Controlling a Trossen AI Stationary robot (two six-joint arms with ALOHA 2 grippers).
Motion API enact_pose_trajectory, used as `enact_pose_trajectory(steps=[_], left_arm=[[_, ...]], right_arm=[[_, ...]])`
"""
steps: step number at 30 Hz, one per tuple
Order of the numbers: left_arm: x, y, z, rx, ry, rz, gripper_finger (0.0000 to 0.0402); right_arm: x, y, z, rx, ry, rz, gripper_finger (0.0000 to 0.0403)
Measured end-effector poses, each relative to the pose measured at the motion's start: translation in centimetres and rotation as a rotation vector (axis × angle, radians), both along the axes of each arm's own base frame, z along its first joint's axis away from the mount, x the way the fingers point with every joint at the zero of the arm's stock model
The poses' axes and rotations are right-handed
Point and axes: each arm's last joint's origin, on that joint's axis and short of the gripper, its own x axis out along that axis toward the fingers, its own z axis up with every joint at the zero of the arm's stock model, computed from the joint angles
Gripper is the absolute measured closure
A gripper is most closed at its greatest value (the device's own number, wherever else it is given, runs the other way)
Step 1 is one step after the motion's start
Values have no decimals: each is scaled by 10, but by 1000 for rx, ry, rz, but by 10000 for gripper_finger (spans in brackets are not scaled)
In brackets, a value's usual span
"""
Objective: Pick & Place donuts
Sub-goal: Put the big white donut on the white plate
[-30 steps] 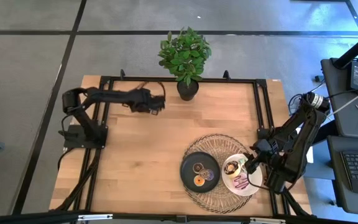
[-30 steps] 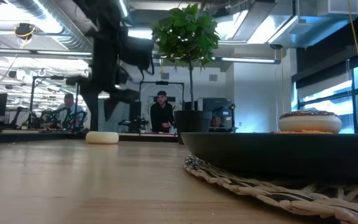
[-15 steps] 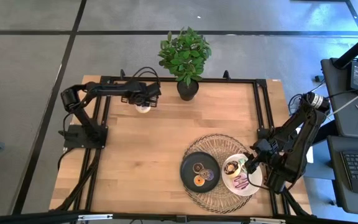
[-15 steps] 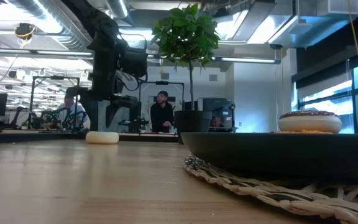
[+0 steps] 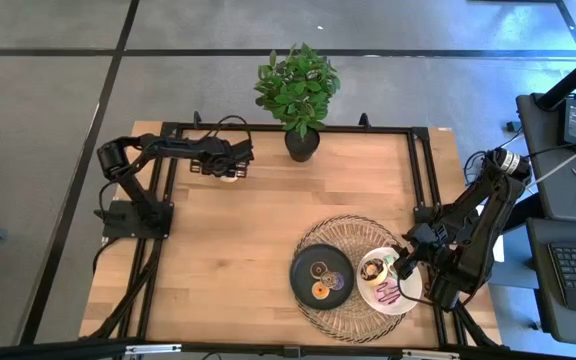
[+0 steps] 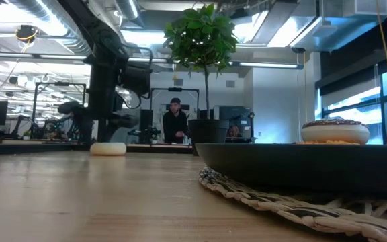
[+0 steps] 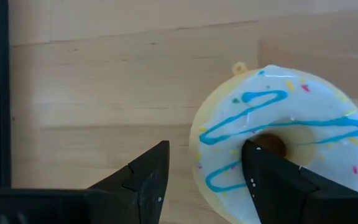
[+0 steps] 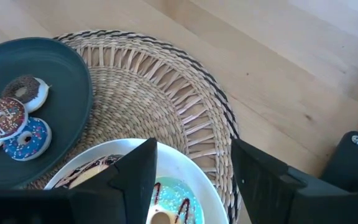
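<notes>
My left pincer (image 5: 230,166) is down at the far left part of the table (image 5: 238,260), right over the white donut (image 7: 283,143). Its fingers (image 7: 145,180) stand apart: one comes down at the donut's hole, the other sits on bare wood just outside the ring, so a band of the icing lies between them. I can't tell whether either finger touches the donut. The donut lies flat on the wood (white icing, blue squiggles, a few sprinkles). In the low view it shows as a pale disc (image 6: 108,148) on the table with the arm above it.

My right pincer (image 5: 405,258) waits well apart from that, at the near right, over the woven mat (image 8: 160,81). Its fingers (image 8: 135,177) are spread wide with nothing between them. Below them sits the white plate (image 8: 197,180), with a green-iced donut (image 8: 169,202) and a chocolate one (image 8: 95,171) at its edge. Beside that, also on the mat, is the dark plate (image 8: 55,68) with four mini donuts: a brown one (image 8: 25,89), a reddish-brown sprinkled one (image 8: 2,118), a blue-looking one (image 8: 28,138) and an orange one.

A potted plant (image 5: 298,95) stands at the table's far edge, near the left pincer. A person (image 6: 175,121) is in the room beyond.
</notes>
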Motion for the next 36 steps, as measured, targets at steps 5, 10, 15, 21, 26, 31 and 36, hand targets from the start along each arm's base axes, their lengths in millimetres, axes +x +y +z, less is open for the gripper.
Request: enact_pose_trajectory(steps=[5,10,15,21,26,31,36], left_arm=[[4,4,-1,-25,-71,-17,218],[4,5,-1,-33,-77,-18,267],[4,4,-1,-36,-67,-53,335],[13,-10,-1,-58,-8,-257,390],[44,-43,14,-65,-51,-494,386],[83,-89,49,69,-110,-720,391],[112,-142,86,276,-218,-887,391]], right_arm=[[0,0,0,5,-2,0,196],[0,1,0,2,-2,6,196],[3,1,1,-45,-69,58,196],[4,2,2,-50,-109,73,196],[7,2,4,-113,-180,122,196],[14,-1,6,-161,-255,111,196],[28,-8,4,-172,-209,74,196]])
